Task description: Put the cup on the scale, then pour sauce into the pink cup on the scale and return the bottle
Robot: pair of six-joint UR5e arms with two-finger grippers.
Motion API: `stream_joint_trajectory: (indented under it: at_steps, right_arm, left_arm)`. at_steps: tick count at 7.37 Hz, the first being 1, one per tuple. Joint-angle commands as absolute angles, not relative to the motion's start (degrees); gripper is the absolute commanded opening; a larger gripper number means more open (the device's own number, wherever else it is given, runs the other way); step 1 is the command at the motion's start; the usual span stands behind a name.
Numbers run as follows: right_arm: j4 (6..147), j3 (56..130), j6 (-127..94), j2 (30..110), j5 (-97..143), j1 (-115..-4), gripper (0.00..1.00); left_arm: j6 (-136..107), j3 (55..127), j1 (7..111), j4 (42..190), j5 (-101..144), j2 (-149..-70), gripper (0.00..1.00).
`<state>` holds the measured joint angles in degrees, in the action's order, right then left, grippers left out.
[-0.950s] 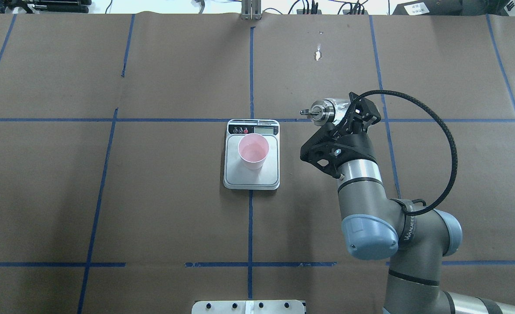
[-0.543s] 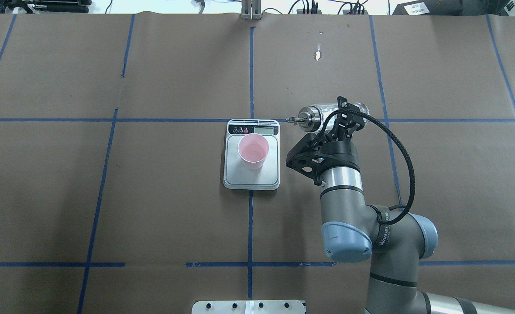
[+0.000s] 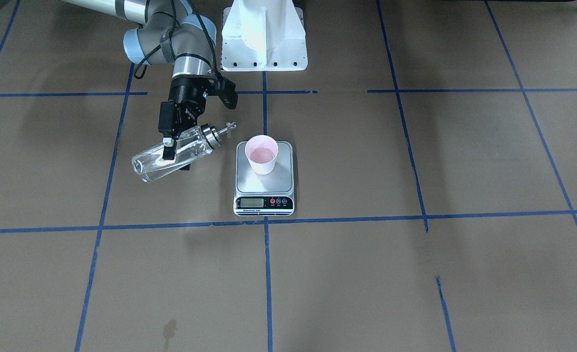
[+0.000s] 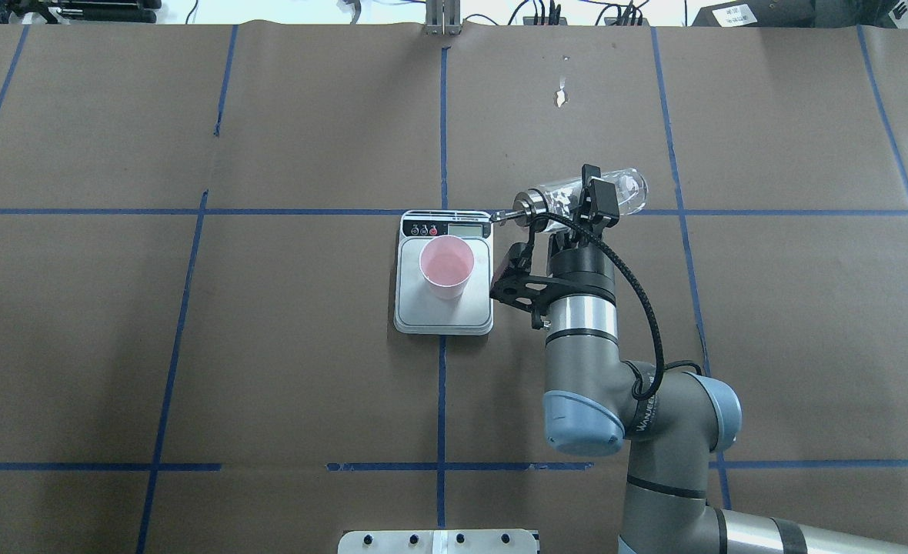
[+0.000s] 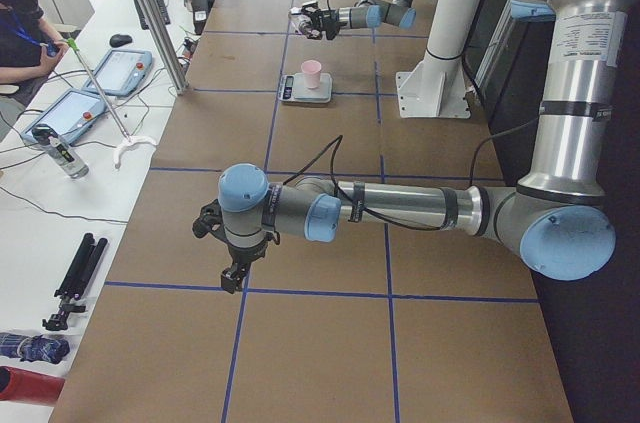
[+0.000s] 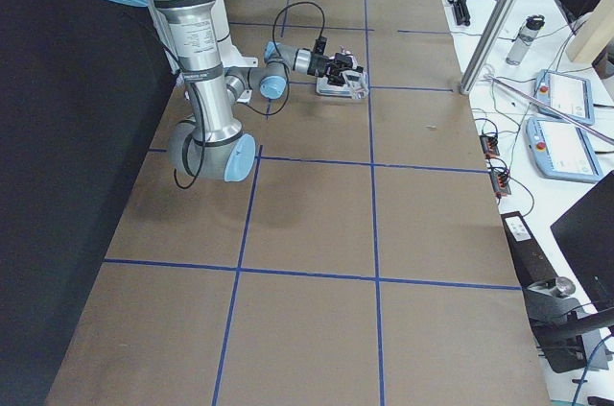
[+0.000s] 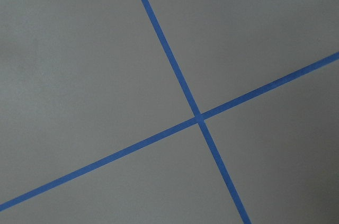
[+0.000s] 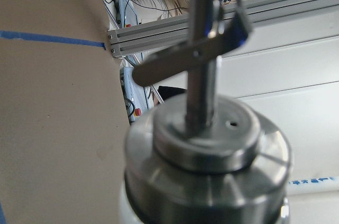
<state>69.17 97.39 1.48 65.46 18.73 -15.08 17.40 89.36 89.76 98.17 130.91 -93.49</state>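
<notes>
Right gripper (image 4: 589, 201), clamped on the bottle (image 4: 625, 188), has swung in and tipped it nearly flat. Its spout (image 4: 504, 215) is now at the cup's (image 4: 446, 265) two o'clock overhead, so the pour looks imminent.

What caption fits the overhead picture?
Right tool holds the tilted glass bottle, its spout near the scale where the pink cup stands.

The bottle (image 3: 149, 168) is clear, glossy glass with a polished, shiny metal collar (image 8: 206, 155). The scale (image 3: 264, 185) has a satin silver-grey platform. The cup (image 3: 261, 155) looks matt. Matt brown paper covers the surface (image 4: 269, 385), lined with blue tape (image 4: 442, 400).
</notes>
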Motion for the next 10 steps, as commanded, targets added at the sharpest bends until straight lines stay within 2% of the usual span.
stream_joint_trajectory:
  at_steps: [1,10]
  right_arm:
    - [69.17,96.68,6.58,64.51,17.32,-15.12,0.00]
    - [74.71,95.19,12.56,63.55,11.43,-14.50,0.00]
  left_arm:
    - [17.40,89.30,89.82,98.79,130.87,-93.52,1.00]
    - [17.40,89.21,89.91,98.88,130.78,-93.60,1.00]
